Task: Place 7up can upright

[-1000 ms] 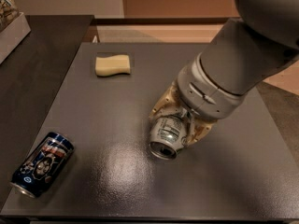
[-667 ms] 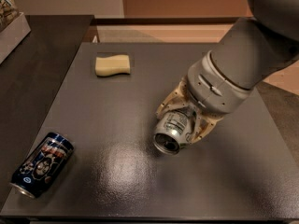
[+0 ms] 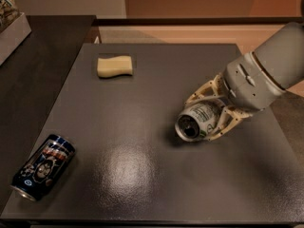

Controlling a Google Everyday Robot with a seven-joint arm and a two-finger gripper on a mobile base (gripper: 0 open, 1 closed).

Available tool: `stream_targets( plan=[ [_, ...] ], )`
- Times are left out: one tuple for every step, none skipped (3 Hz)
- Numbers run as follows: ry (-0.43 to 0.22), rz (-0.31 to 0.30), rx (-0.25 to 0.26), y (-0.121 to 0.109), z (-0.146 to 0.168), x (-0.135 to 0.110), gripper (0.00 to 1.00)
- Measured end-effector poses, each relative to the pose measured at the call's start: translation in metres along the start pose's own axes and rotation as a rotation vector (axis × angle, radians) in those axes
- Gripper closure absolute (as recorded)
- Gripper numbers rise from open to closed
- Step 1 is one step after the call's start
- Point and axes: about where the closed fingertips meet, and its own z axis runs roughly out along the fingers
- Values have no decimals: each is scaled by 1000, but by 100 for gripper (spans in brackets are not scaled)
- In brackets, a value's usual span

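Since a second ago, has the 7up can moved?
Yes. The gripper, right of table centre, carried the 7up can rightward, farther from the unmoved blue can.

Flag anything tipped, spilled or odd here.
Two cans are off upright. The 7up can is held sideways in the gripper, right of centre, one end facing the camera. The dark blue can lies on its side at the front-left corner of the table. No spill visible.

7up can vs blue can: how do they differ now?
The 7up can is silver-grey; the blue can is dark blue with red-white graphics. The 7up can is clamped in the gripper at mid-right; the blue can lies free at the front-left of the table. Neither stands upright.
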Motion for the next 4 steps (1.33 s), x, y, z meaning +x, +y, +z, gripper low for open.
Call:
stream_targets(
  plan=[
    [11, 161, 49, -2, -18, 21, 100],
    [32, 302, 85, -6, -33, 39, 100],
    [53, 431, 154, -13, -52, 56, 100],
    [65, 531, 266, -18, -73, 70, 100]
  ],
)
